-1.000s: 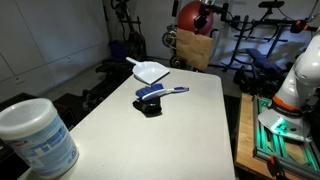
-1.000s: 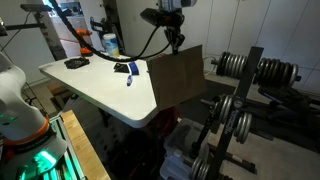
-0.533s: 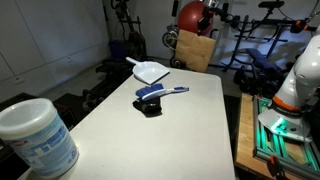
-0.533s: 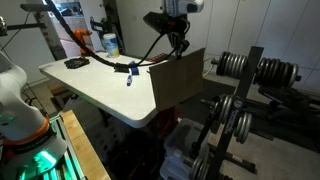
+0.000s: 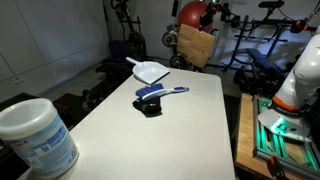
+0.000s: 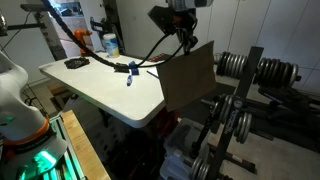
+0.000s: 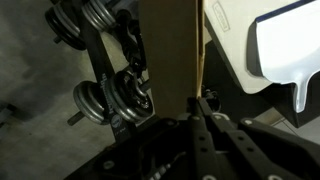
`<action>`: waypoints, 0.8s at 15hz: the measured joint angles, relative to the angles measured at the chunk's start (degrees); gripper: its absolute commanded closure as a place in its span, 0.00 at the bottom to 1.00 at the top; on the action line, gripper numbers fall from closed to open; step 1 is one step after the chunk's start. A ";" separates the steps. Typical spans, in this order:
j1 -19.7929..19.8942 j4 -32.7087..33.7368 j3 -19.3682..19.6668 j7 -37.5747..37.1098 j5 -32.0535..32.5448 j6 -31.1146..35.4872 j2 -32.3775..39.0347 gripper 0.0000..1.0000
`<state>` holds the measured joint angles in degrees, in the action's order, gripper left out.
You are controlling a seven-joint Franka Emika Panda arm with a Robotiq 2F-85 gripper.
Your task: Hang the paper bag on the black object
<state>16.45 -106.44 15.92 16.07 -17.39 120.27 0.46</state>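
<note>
The tan-brown paper bag [image 6: 188, 76] hangs in the air past the far end of the white table, tilted. It also shows in an exterior view [image 5: 194, 46] and edge-on in the wrist view [image 7: 170, 50]. My gripper [image 6: 187, 38] is shut on the bag's top edge; its fingers [image 7: 197, 100] pinch the bag's rim. The black weight rack [image 6: 232, 100] with dumbbells stands just beyond the bag; in the wrist view [image 7: 110, 70] it lies beside the bag.
A white dustpan [image 5: 150, 71] and a blue-handled brush on a black holder [image 5: 152, 97] lie on the white table [image 5: 170, 125]. A white tub [image 5: 35, 138] stands close to the camera. Exercise bikes and a red ball [image 5: 188, 12] stand behind.
My gripper has moved the bag slightly toward the weight rack. The bag now hangs more tilted.
</note>
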 measured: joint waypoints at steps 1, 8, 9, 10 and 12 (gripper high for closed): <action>0.09 0.17 0.08 0.00 -0.82 0.31 0.00 1.00; 0.83 -0.03 0.50 -0.51 1.06 0.15 1.88 1.00; 1.00 -0.03 0.55 -0.86 1.70 0.06 2.34 1.00; 1.10 -0.04 0.59 -1.36 2.38 -0.10 2.77 1.00; 1.22 -0.05 0.60 -2.26 3.45 -0.56 3.50 1.00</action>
<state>17.67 -106.49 16.52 13.81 -13.94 119.71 3.95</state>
